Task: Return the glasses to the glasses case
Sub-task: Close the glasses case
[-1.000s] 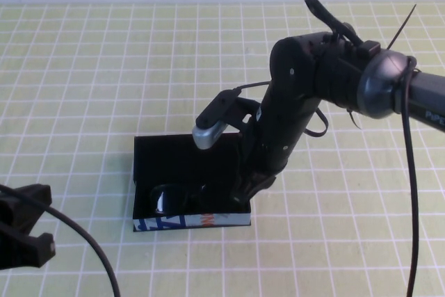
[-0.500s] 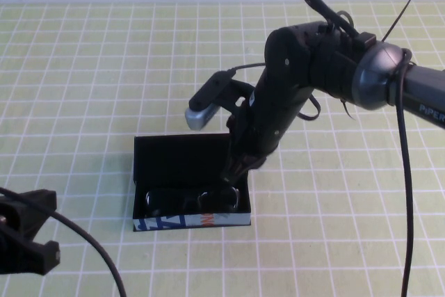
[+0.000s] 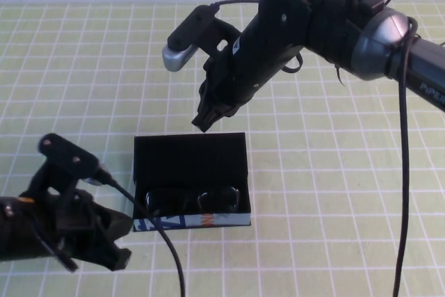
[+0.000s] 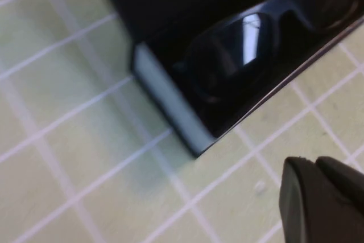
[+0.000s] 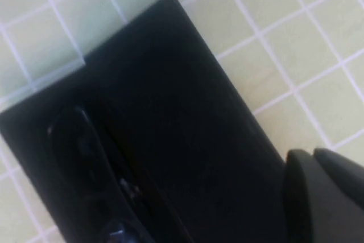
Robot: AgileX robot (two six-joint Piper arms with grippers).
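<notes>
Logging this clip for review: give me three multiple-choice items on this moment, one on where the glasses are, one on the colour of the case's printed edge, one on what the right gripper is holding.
1. Where are the glasses?
A. Inside the glasses case, along its near edge
B. On the tablecloth beside the case
C. Held by the left gripper

2. What colour is the case's printed side edge?
A. Red
B. Pale blue with dark blue and orange print
C. Plain white

3. What does the right gripper hold?
A. The glasses
B. The case
C. Nothing

Answers: 1 A, the black frames lie in the case just behind its near wall. 2 B, the high view shows that strip on the near side. 3 C, it hangs above the case's far edge, touching nothing, while the left gripper sits low at the case's near left corner.
</notes>
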